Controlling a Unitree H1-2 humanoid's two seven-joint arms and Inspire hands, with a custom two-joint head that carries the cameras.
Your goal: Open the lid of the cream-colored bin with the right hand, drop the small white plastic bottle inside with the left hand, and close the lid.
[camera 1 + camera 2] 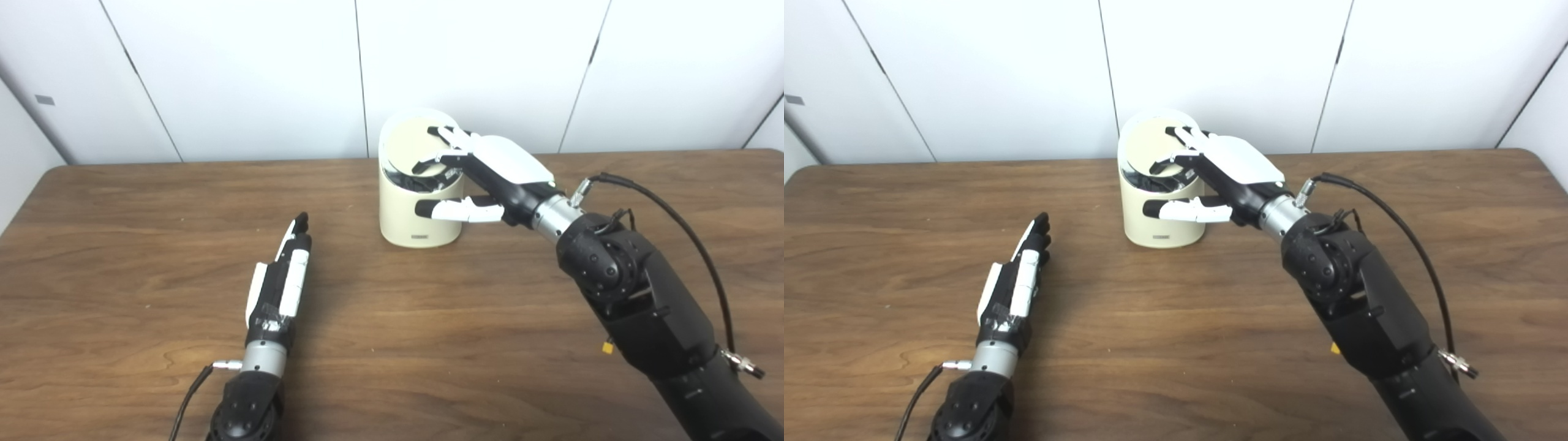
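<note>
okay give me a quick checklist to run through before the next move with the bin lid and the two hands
1. Round lid of the cream-colored plastic bin raised: ok, it stands tilted up behind the opening.
2. Right hand at the lid: ok, its fingers reach over the rim toward the lid, thumb along the bin's front wall.
3. Left hand clear of the bin: ok, it is held above the brown wooden table, empty, fingers straight.
4. Small white plastic bottle inside: cannot tell, only dark contents show in the opening; no bottle is seen on the table.
5. Bin upright: ok.
</note>
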